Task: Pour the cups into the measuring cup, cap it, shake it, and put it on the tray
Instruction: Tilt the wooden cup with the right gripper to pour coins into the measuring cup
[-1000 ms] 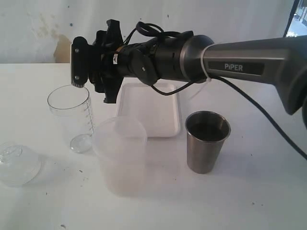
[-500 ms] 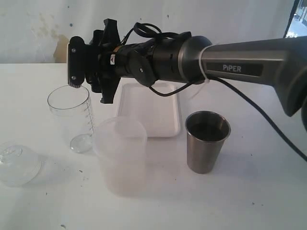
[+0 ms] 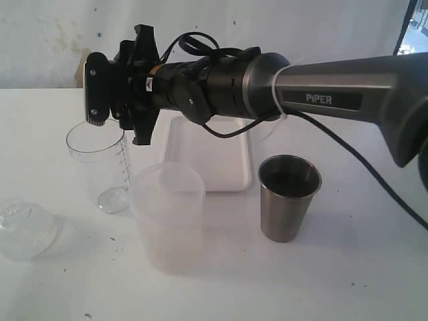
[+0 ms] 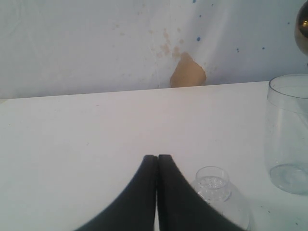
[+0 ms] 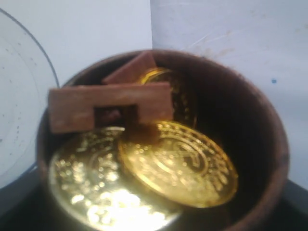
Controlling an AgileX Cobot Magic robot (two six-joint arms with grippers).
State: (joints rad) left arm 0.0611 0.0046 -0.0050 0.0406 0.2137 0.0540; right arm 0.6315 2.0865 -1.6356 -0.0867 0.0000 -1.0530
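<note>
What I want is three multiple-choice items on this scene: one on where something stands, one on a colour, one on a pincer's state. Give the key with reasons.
1. Where is the steel tumbler?
A. On the table, beside the tray.
B. On the tray.
C. Held in the air.

2. What colour are the coins in the brown cup?
A. Silver.
B. Green.
C. Gold.

3. How is the left pincer?
A. Wide open.
B. Shut, holding nothing.
C. Half open.

Key:
1 A: its base rests on bare table, apart from the tray's rim.
2 C: the right wrist view shows shiny gold discs.
3 B: its jaws meet with nothing between them.
</note>
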